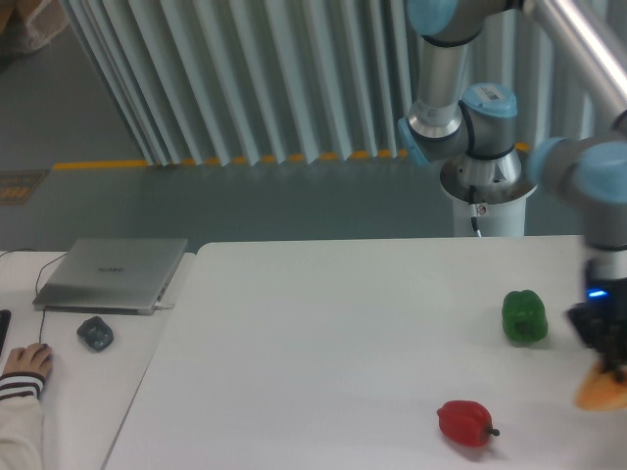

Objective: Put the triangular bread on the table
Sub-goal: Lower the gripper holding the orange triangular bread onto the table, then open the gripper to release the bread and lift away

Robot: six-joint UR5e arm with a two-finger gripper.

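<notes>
Bread [600,393] at right edge, right of red pepper [464,422], well above bench [323,343]. Fingers [605,367] seem pinching bread. Advice: lower until flat on bench, clear of green pepper [524,316], then spread fingers.

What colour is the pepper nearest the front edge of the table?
Red. The pepper shows clearly in the fixed camera view, lying on the white table.

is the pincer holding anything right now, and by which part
Yes: the pincer at the right edge holds the triangular bread by its upper edge; the rest hangs below, partly cut off.
</notes>
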